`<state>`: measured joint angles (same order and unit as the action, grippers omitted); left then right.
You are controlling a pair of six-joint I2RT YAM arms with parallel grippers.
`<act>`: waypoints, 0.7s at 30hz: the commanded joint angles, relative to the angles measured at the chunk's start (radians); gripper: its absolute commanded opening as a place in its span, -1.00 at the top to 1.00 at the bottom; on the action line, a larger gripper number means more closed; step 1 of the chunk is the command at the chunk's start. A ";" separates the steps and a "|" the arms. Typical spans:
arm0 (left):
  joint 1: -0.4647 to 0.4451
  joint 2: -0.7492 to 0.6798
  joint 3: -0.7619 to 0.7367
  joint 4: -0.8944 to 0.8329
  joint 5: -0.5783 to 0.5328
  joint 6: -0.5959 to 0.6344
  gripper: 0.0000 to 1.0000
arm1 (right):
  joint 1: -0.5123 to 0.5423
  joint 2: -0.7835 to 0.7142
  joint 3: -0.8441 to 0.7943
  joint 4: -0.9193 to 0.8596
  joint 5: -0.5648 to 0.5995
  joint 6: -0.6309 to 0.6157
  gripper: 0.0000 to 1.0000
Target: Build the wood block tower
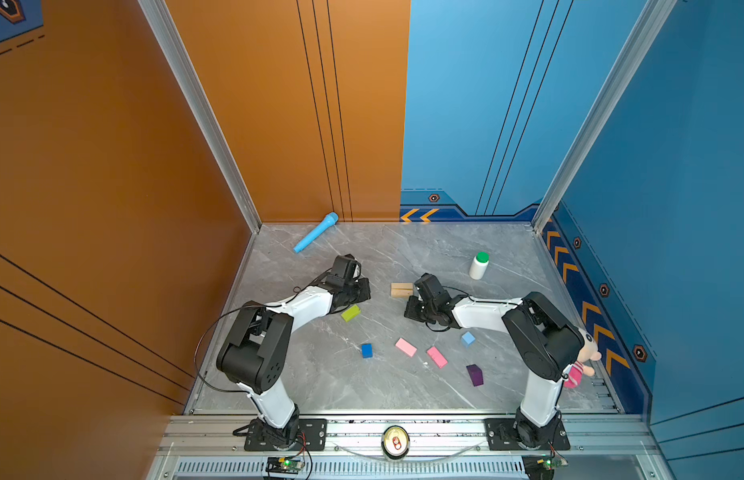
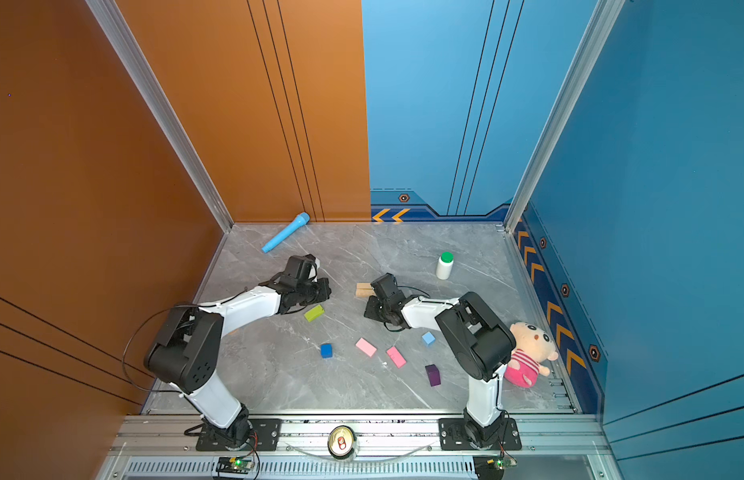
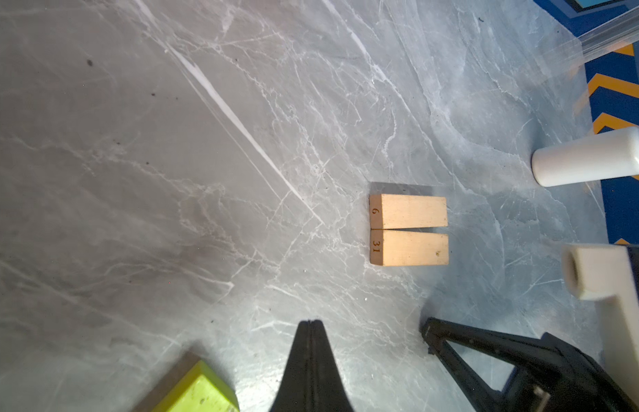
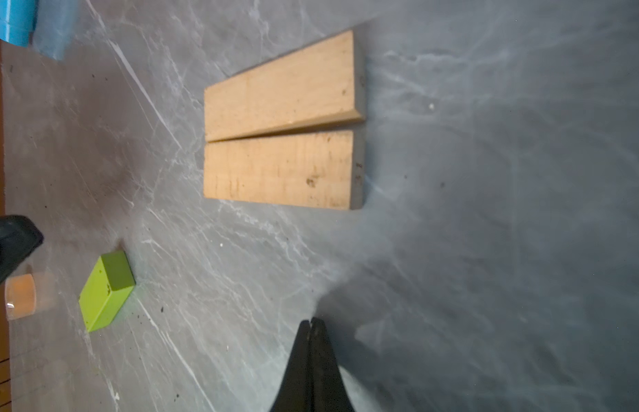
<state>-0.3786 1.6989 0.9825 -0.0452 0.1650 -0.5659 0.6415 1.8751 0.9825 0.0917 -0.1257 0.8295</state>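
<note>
We read the two tan bars (image 4: 278, 167), flat side by side on the tabletop (image 4: 489, 214), as the tower's base. Left end effector (image 3: 311, 323) and right end effector (image 4: 312, 321): clenched, empty.

The grey marble tabletop (image 1: 362, 399) I am working over: two tan bars (image 1: 401, 289) side by side at centre. Nearer me, scattered, lie a lime-green bar (image 1: 350, 312), dark-blue cube (image 1: 366, 350), pink bar (image 1: 405, 347), second pink bar (image 1: 437, 357), light-blue cube (image 1: 468, 338) and dark-purple block (image 1: 475, 375). A white bottle (image 1: 479, 266) and toy microphone (image 1: 315, 232) sit at the back, a plush doll (image 2: 528, 353) at right.
</note>
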 commanded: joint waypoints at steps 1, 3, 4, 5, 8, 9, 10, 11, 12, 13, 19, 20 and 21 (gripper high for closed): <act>0.009 -0.027 -0.015 -0.009 -0.015 0.011 1.00 | 0.003 0.049 0.001 0.019 0.035 0.036 1.00; 0.012 -0.026 -0.015 -0.010 -0.018 0.011 1.00 | 0.001 0.060 0.007 0.021 0.044 0.040 1.00; 0.013 -0.028 -0.015 -0.010 -0.018 0.011 1.00 | 0.000 0.064 0.009 0.025 0.048 0.043 1.00; 0.012 -0.027 -0.016 -0.010 -0.017 0.012 1.00 | -0.001 0.067 0.011 0.026 0.053 0.045 1.00; 0.014 -0.027 -0.016 -0.010 -0.017 0.011 1.00 | -0.005 0.077 0.019 0.025 0.061 0.048 1.00; 0.013 -0.027 -0.015 -0.009 -0.017 0.011 1.00 | -0.006 0.079 0.020 0.024 0.063 0.049 1.00; 0.014 -0.027 -0.016 -0.009 -0.015 0.011 1.00 | -0.008 0.081 0.021 0.020 0.069 0.050 1.00; 0.014 -0.027 -0.016 -0.010 -0.015 0.011 1.00 | -0.011 0.083 0.022 0.020 0.073 0.050 1.00; 0.014 -0.024 -0.015 -0.009 -0.016 0.011 1.00 | -0.011 0.085 0.022 0.019 0.075 0.050 1.00; 0.015 -0.024 -0.014 -0.010 -0.015 0.011 1.00 | -0.013 0.086 0.022 0.019 0.076 0.051 1.00; 0.018 -0.016 -0.013 -0.009 -0.013 0.012 1.00 | -0.026 0.105 0.039 0.013 0.073 0.050 1.00; 0.018 -0.016 -0.011 -0.010 -0.013 0.011 1.00 | -0.029 0.107 0.041 0.013 0.074 0.049 1.00; 0.017 -0.016 -0.010 -0.009 -0.013 0.011 1.00 | -0.029 0.107 0.044 0.013 0.075 0.049 1.00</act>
<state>-0.3676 1.6989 0.9821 -0.0448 0.1646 -0.5663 0.6228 1.9396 1.0283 0.1719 -0.0990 0.8665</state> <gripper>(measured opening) 0.044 0.047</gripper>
